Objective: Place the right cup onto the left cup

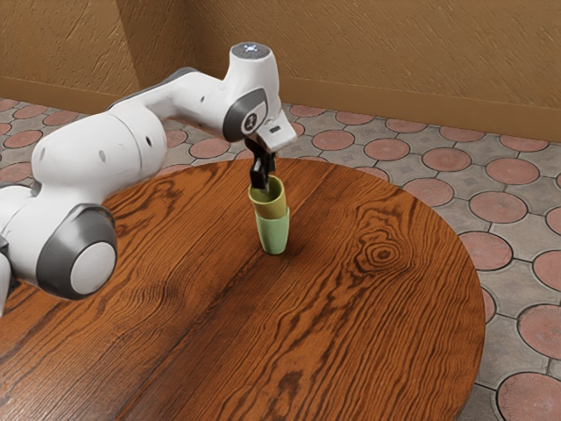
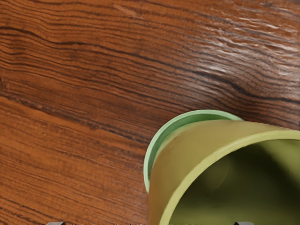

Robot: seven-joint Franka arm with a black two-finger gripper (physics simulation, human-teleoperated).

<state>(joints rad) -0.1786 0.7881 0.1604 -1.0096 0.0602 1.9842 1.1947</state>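
Note:
My gripper [image 1: 262, 181] is over the mouth of the yellow cup [image 1: 271, 209] in the exterior view, pointing down. In the wrist view, the tips of my gripper [image 2: 150, 223] stand wide apart: one is beyond the outer wall of the yellow cup [image 2: 187, 154], the other over its opening. The gripper is open. The yellow cup's lower part is inside the green cup [image 1: 274, 235], and it leans a little. Part of the green cup's rim [image 2: 157, 140] curves around it in the wrist view; the yellow cup hides the rest.
The round wooden table [image 1: 377, 333] spreads around the cups, its curved edge beyond them toward the exterior view's right. A tiled floor [image 1: 517, 219] and a tan wall [image 1: 394, 53] lie behind.

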